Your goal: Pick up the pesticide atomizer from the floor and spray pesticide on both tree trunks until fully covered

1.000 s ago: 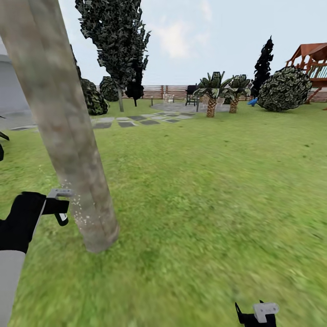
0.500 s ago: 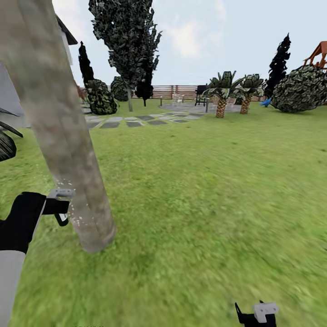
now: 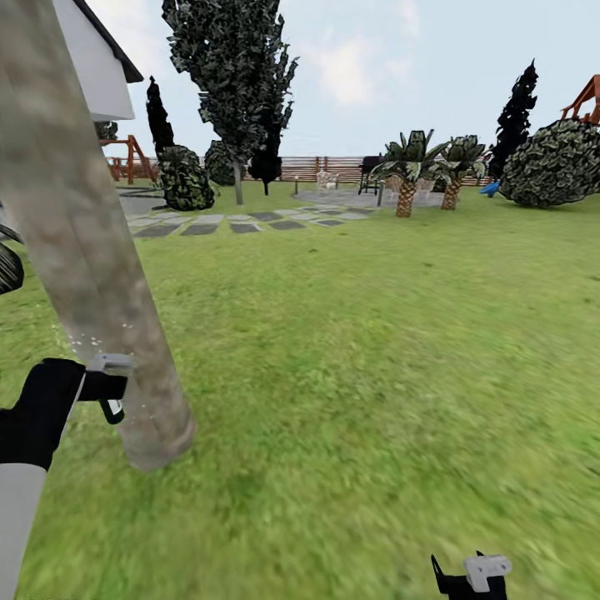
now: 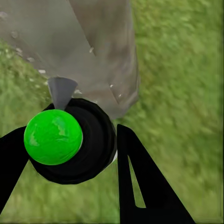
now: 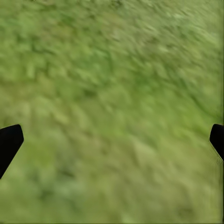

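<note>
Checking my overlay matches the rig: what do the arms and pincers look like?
Left arm: pale grey-white sleeve section, black wrist, pale grey plate on top. Left pincer: flat black tapering fingers, one with a slot cut-out. Right pincer: black, with a pale grey block.

The trunk point(image 3: 92, 275) stands close in front of the left gripper point(image 3: 112, 387), blocking the way ahead (the atomizer point(image 4: 70, 140) nozzle nearly meets the bark). Right of the trunk, open grass point(image 3: 375, 375) runs clear to the far palms point(image 3: 406, 179). Under the right gripper point(image 5: 112, 140), only grass.
</note>
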{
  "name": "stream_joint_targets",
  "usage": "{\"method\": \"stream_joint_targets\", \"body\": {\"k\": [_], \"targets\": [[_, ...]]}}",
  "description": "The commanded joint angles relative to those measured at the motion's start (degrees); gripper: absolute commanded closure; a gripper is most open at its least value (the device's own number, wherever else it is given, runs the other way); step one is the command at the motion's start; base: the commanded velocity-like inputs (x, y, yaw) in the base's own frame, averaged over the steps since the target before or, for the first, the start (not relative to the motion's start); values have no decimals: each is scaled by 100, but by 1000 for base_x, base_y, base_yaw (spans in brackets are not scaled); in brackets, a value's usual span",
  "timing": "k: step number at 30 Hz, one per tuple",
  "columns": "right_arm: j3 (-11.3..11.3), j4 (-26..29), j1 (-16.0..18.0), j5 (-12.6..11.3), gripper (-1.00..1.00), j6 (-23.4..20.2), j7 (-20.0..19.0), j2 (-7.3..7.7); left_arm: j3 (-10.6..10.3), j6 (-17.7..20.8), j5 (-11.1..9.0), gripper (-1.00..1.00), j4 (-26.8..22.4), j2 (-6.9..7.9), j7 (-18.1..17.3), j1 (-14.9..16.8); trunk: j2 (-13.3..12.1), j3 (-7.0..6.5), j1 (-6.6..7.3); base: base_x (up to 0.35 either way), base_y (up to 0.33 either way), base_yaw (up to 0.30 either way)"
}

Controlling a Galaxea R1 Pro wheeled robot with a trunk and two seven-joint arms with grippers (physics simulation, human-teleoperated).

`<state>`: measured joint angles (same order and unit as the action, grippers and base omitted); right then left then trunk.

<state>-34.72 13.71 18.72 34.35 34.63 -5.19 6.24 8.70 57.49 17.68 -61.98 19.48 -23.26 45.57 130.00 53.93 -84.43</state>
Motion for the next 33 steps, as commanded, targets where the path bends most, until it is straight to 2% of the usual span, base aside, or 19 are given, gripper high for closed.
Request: {"method": "stream_joint_targets", "body": {"k": [1, 3, 7, 10, 11, 13, 15, 17, 20, 22, 26, 27, 30, 33], "targets": [[0, 0, 0, -1, -100, 0, 0, 0, 3, -29, 3, 100, 165, -2, 10, -102, 0, -1, 0, 103, -171, 156], [0, 0, 0, 1, -100, 0, 0, 0, 96, -62, 7, 100, 420, 11, 26, -203, 0, -1, 0, 123, -169, 234], [0, -1, 0, -1, -100, 0, 0, 0, 368, -87, 19, 100, 537, 21, 26, -230, 0, -1, 0, 193, -170, 271], [0, 0, 0, 1, -100, 0, 0, 0, 391, -89, 8, 100, 560, -44, 31, -278, 0, -1, 0, 203, -200, 244], [0, -2, 0, 1, -100, 0, 0, 0, 393, -89, 9, 100, 574, -141, 32, -289, 0, -1, 0, 103, -100, 65], [0, -7, 0, 1, -100, 0, 0, 0, 396, -89, 14, 100, 571, -228, 32, -293, 0, -1, 0, 40, -39, 25], [0, -4, 0, 1, -100, 0, 0, 0, 420, -89, 16, 100, 544, -247, 32, -294, 0, -1, 0, 13, -13, 8], [0, -1, 0, 1, -100, 0, -1, 0, 476, -85, 28, 100, 494, -170, 58, -294, 0, -1, 0, 2, -2, 1], [0, 0, 0, -6, -100, 0, 0, 0, 979, -94, 38, 100, 486, 5, 132, -294, 0, -1, 0, 0, 0, 0], [0, 0, 0, -2, -100, 0, -2, 0, 1085, -110, 35, 100, 496, -9, 131, -297, 0, -1, 0, 0, 0, 0], [-4, 0, 0, -5, -100, 0, -1, 0, 697, -108, 43, 100, 561, -325, 151, -303, 0, -1, 0, 0, 0, 0], [-1, 0, 0, -7, -100, 0, 0, 0, 659, -111, 50, 100, 565, -362, 155, -303, 0, -1, 0, 0, 0, 0], [-3, 0, 0, -7, -100, 0, 0, 0, 666, -114, 52, 100, 592, -336, 159, -303, 0, -1, 0, 0, 0, 0], [0, 0, 0, -2, -100, 0, 0, 0, 691, -134, 66, 100, 693, -234, 205, -370, 0, -1, 0, 0, 0, 18]]}}
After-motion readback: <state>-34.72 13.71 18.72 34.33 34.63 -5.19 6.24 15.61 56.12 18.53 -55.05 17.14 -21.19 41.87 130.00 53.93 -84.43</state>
